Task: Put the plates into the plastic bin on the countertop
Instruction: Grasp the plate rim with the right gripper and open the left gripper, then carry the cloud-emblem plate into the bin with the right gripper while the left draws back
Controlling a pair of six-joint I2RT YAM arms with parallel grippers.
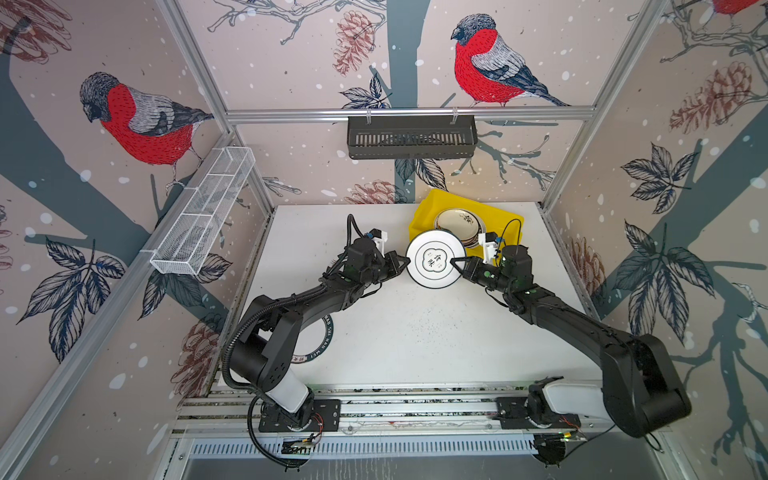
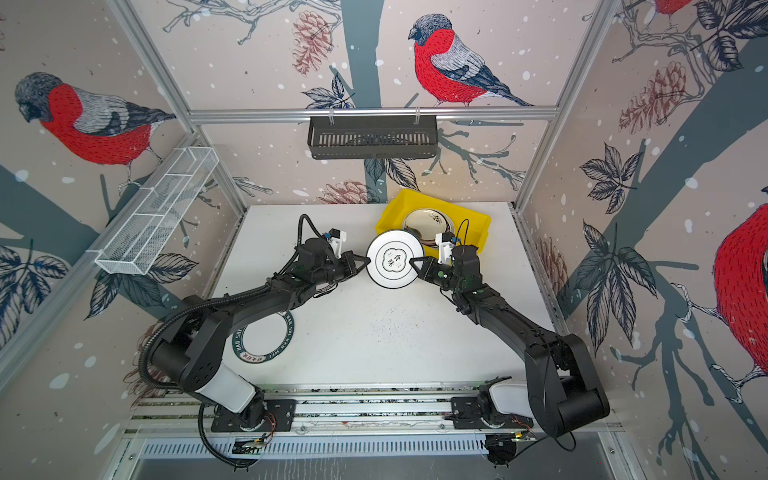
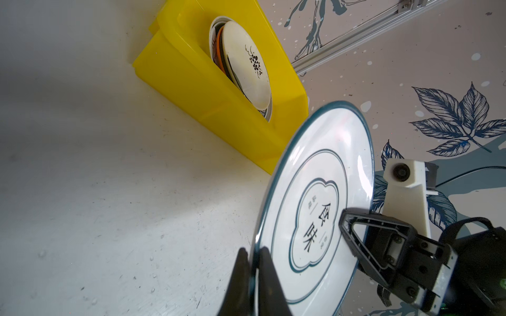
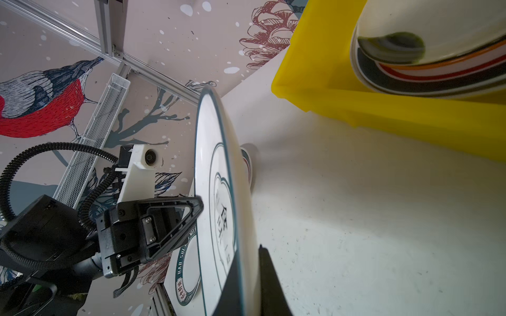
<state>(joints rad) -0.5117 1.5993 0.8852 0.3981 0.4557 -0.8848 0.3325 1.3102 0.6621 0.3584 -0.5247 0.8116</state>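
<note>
The ringed plate (image 1: 432, 259) is a round, shallow, glossy white disc with thin teal rings and a lobed central emblem; it sits centre frame in both top views, face up, lifted off the matte, speckled white countertop (image 1: 415, 332). The left gripper (image 1: 406, 261) is clamped on the plate's left rim; in the left wrist view its fingers (image 3: 241, 273) pinch the thin edge from both faces. The right gripper (image 1: 454, 262) is clamped on the opposite rim, with its upper finger lying over the plate face only near the rim. The plastic bin (image 1: 422, 216) is a smooth, bright yellow lipped tub, set askew at upper right of the countertop; the plate's far edge overlaps its near corner. Inside it lie the stacked plates (image 1: 457, 222), the top one cream with a dark floral mark. A lettered plate (image 2: 270, 355) lies flat at lower left, partly under the left arm; bare surface spans the centre below the grippers.
</note>
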